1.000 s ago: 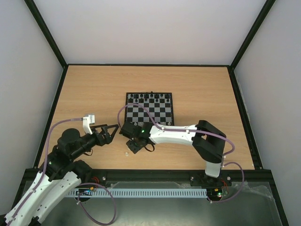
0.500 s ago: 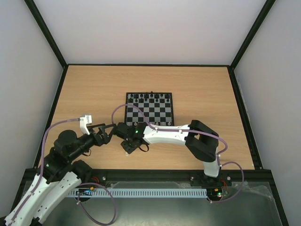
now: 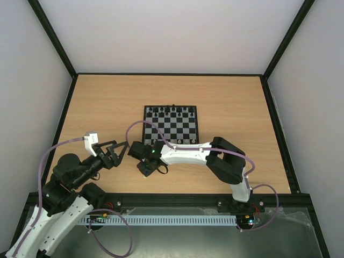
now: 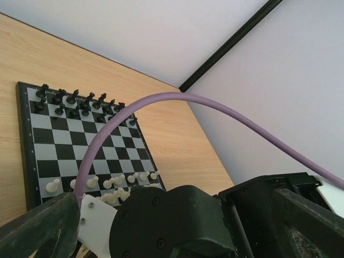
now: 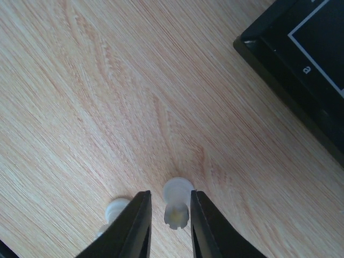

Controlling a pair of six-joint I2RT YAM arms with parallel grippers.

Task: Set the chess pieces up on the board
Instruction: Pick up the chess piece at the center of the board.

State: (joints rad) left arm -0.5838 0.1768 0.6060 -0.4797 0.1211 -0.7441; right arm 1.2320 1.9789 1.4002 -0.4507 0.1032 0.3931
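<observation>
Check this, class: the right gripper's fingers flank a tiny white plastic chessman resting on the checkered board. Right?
No: the tiny white plastic chessman flanked by the right gripper rests on the wooden table, off the checkered board; see the right wrist view.

board (image 5: 285,70): cut off at edge | second white piece (image 5: 114,208): half hidden by fingers (image 5: 135,226) (kind unclear)

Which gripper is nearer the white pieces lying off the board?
Right. The right gripper straddles one piece, the other piece just beside it. The left gripper hangs open to their left, touching neither.
</observation>
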